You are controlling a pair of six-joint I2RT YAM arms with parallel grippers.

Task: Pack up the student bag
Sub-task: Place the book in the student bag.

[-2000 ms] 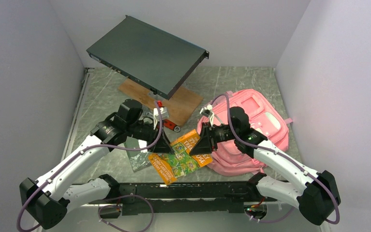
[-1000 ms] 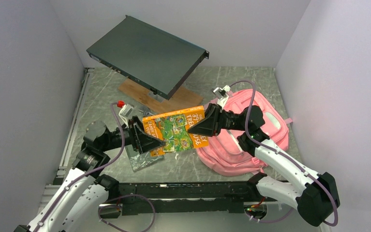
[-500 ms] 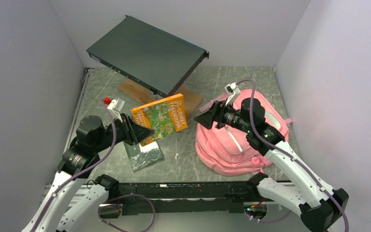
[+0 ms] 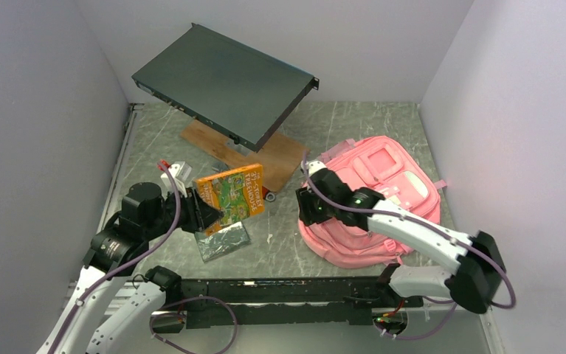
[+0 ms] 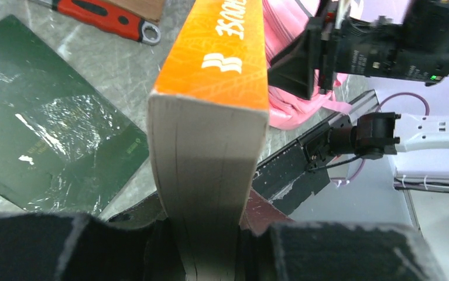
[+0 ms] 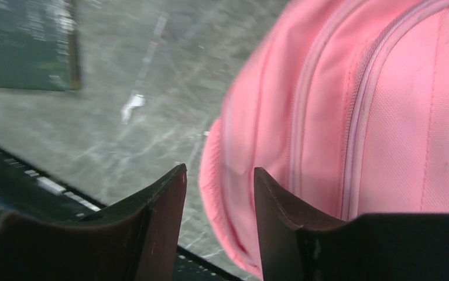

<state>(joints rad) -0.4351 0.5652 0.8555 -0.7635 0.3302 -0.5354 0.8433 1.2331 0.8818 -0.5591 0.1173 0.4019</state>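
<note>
Top external view: we see the left gripper (image 4: pixel 204 210) clamped on an orange picture book (image 4: pixel 229 192), holding it upright and slightly tilted, clear of the table (image 4: pixel 280 247) over its left half. The left wrist view confirms the hold, with both pads pressed against the page block at the book's lower end. A green foil-wrapped packet (image 4: pixel 222 241) lies flat beneath it towards the near edge, and a red-handled spanner (image 5: pixel 108 14) lies just beyond.

The student bag (image 4: pixel 383 188) lies flat on the right half of the table with its front pockets up, reaching towards the near edge. The right gripper (image 4: pixel 307 209) is at the bag's left edge; in the right wrist view its fingers (image 6: pixel 163 199) stand apart with nothing between them, and the pink fabric and its zip seams lie just beyond the tips. We cannot tell from these views whether the main compartment is unzipped.

We judge the step in hand to be getting the book into the bag, with one arm carrying it and the other readying the opening. The next move calls for the right fingers to catch a zip pull or a fold of fabric at that left edge and lift it into a mouth. The left arm must then bring the book across the middle of the table and feed it in narrow edge first, keeping clear of the right arm.
</note>
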